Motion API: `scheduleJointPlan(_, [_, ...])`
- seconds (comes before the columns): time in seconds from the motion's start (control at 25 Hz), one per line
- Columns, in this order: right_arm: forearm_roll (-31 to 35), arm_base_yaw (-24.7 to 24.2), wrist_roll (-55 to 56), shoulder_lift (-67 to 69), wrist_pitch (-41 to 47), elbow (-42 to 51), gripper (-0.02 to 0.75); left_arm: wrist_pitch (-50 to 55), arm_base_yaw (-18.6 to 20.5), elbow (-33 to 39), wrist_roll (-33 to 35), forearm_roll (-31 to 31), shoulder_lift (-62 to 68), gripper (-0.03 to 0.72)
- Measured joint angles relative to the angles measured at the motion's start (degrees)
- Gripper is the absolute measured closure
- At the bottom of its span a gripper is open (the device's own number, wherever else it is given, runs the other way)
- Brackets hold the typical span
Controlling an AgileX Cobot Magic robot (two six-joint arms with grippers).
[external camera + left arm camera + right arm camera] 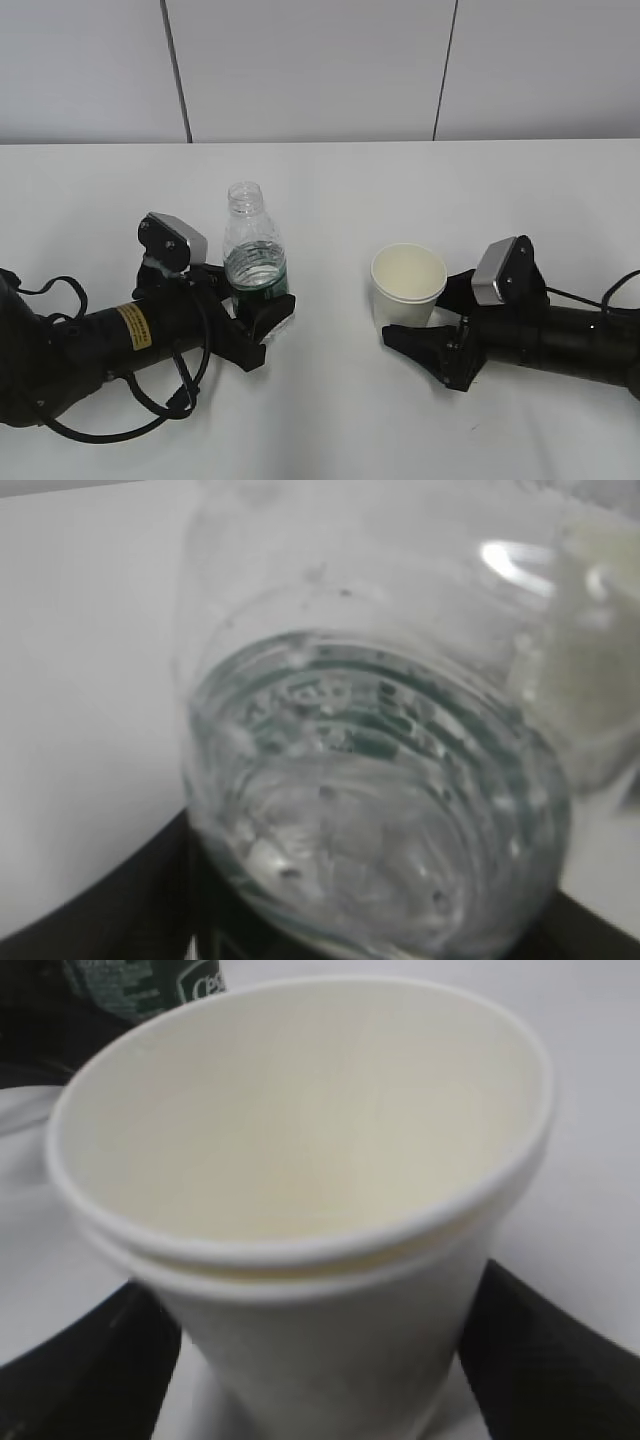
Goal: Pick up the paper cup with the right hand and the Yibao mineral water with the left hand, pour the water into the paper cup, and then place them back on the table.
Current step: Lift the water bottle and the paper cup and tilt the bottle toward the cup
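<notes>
White table (330,420) under a pale panelled wall: from outside, the left hand (262,322) closes around the Yibao mineral water (255,262), and the right hand (428,345) brackets the paper cup (408,287). Left wrist view: bottle fills the frame, contact unclear. Right wrist view: jaws flank the cup, apparently not squeezing. A hard pinch could crush the cup; the capless bottle could spill if tilted early.

Pale panelled wall (320,70) with dark seams
</notes>
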Motion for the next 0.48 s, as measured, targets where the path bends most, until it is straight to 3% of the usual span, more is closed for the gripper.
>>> scheduleJointPlan(0.16, [6.69,2.80,0.10,0.54,0.00,-0.33,0.077,0.00,0.00,-0.04,0.00,0.00,0.00,0.250])
scheduleJointPlan(0.28, [7.83,3.49,0.10,0.54,0.00,-0.33,0.080,0.00,0.00,-0.04,0.00,0.00,0.00,0.251])
scheduleJointPlan(0.4, [8.18,3.49,0.10,0.54,0.00,-0.33,0.104,0.00,0.00,-0.04,0.00,0.00,0.00,0.251])
scheduleJointPlan(0.48, [7.94,3.49,0.10,0.54,0.00,-0.33,0.171,0.00,0.00,-0.04,0.00,0.00,0.00,0.251])
